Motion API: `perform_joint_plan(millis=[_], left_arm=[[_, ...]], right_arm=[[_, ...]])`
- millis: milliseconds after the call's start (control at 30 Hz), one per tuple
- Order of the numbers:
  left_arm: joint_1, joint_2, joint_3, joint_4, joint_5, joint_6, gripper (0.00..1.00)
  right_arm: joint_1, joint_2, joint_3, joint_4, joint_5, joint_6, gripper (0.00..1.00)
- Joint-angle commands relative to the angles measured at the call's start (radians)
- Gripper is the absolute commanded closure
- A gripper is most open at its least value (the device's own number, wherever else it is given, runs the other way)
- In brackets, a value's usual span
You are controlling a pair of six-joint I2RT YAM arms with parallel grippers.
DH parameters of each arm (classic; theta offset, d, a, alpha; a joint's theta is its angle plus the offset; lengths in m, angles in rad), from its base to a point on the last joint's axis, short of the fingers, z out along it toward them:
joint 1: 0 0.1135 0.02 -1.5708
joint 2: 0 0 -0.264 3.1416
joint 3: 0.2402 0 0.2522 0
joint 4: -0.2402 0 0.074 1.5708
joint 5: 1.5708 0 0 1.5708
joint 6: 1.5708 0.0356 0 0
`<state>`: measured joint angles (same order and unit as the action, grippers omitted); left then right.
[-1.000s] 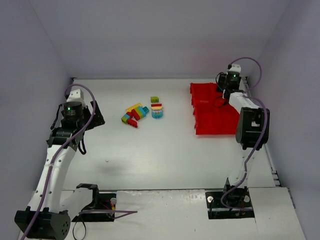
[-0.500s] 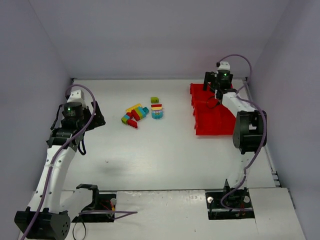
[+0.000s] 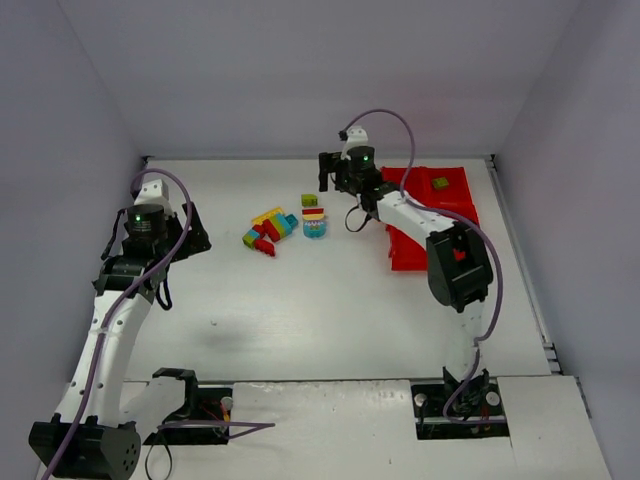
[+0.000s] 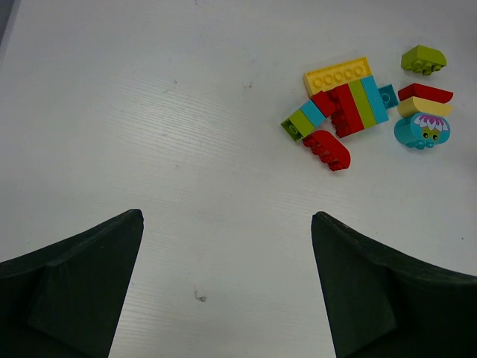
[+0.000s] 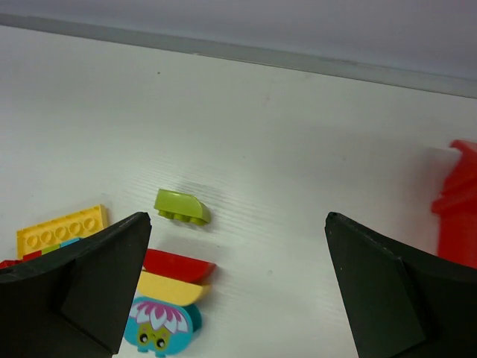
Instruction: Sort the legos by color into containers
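Looking down from above, where do the small plastic toy bricks (image 3: 270,228) lie?

Clustered on the white tabletop (image 3: 300,310), left of centre, well apart from the bright red plastic four-bin tray (image 3: 402,262) on the right. One small green brick (image 3: 440,183) sits in one of the tray's far bins.

And the arms?

The right claw (image 3: 338,192) hangs between tray and cluster, near a lone lime green curved brick (image 3: 309,200). The left claw (image 3: 180,255) is at the left, apart from the cluster.

What does the left wrist view show?

The left claw's fingers (image 4: 82,283) are spread wide over bare tabletop, gripping nothing. Ahead to the right, a long yellow brick (image 4: 337,74) touches a row of red, green and teal bricks, with a rounded red brick (image 4: 328,149) just beside them.

And the right wrist view?

The right claw's fingers (image 5: 89,283) also stand wide apart, empty. Ahead between them the lime brick lies alone. Nearer, a red curved piece (image 5: 177,265), a yellow piece (image 5: 170,289) and a teal flower-printed piece (image 5: 160,324) touch in a line. The tray's edge shows at the right.
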<state>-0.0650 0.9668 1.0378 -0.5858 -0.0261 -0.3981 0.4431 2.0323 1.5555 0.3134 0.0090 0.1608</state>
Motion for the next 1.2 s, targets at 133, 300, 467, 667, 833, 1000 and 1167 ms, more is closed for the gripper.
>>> perform_joint_plan(millis=[133,300,467,667,833,1000,1167], left_arm=[[0.007,0.0,0.018,0.052,-0.001,-0.01,0.12],[0.007,0.001,0.018,0.05,0.003,-0.012,0.12],[0.007,0.001,0.016,0.05,0.005,-0.015,0.12],[0.007,0.0,0.016,0.049,0.015,-0.018,0.12],[0.007,-0.002,0.016,0.049,0.012,-0.018,0.12],[0.007,0.0,0.015,0.047,0.017,-0.019,0.12],[0.007,-0.002,0.015,0.047,0.017,-0.019,0.12]], right_arm=[[0.077,0.186,0.212,0.075,0.019,0.017,0.0],[0.095,0.304,0.305,0.079,0.0,0.026,0.0],[0.111,0.353,0.316,0.085,0.014,0.037,0.03],[0.114,0.379,0.314,0.093,0.005,0.036,0.14],[0.112,0.375,0.304,0.098,0.005,0.014,0.48],[0.112,0.321,0.282,0.125,0.006,-0.018,0.88],[0.083,0.174,0.217,0.174,0.045,-0.087,0.98]])
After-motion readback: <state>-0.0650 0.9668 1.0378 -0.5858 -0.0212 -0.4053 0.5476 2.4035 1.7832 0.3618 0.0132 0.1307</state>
